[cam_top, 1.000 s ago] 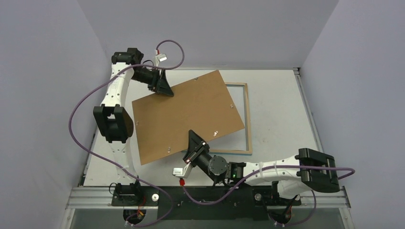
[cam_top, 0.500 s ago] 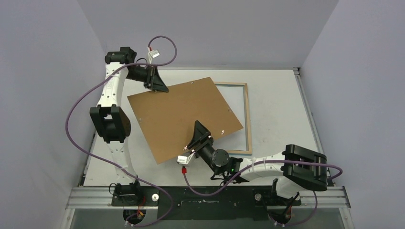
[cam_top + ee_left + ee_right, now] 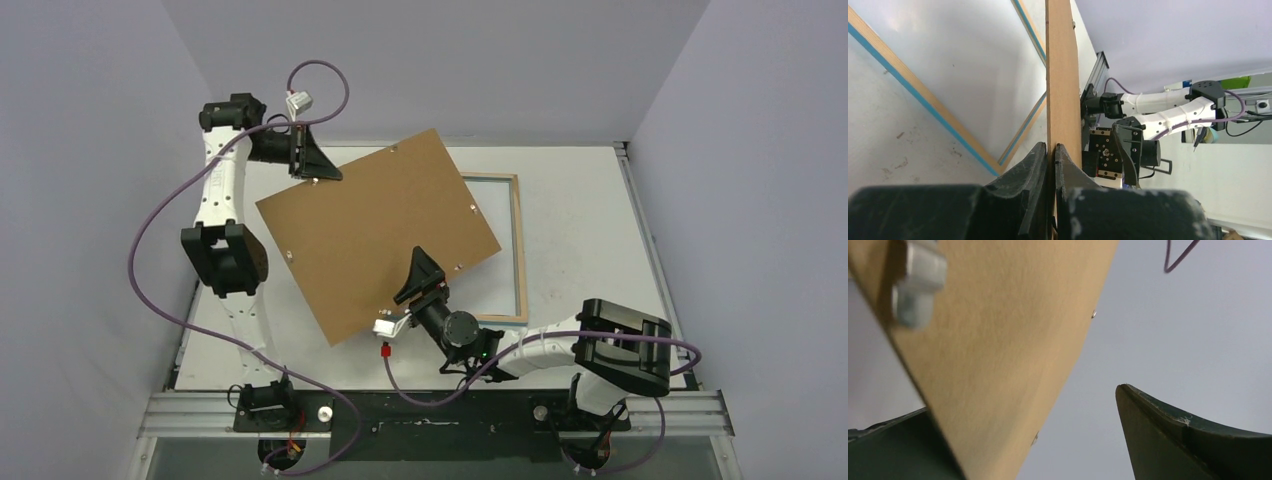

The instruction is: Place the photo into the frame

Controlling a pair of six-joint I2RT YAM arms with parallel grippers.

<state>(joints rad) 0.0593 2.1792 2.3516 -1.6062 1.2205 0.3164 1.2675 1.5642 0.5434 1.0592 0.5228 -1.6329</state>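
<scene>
A plain brown backing board hangs tilted above the table. My left gripper is shut on its far edge. In the left wrist view the two jaws pinch the board's thin edge. My right gripper stands open at the board's near edge. In the right wrist view the board lies against the left jaw, well apart from the right finger. The frame lies flat on the table, partly under the board, and its blue border shows from below. The photo is out of view.
Grey walls close in the white table on three sides. A metal rail with the arm bases runs along the near edge. Purple cables loop beside the left arm. The right arm's elbow sits at the near right.
My left gripper shut on the board's far edge and drew back to the left. My right gripper opened and let go of the near edge. The board's far edge rose.
</scene>
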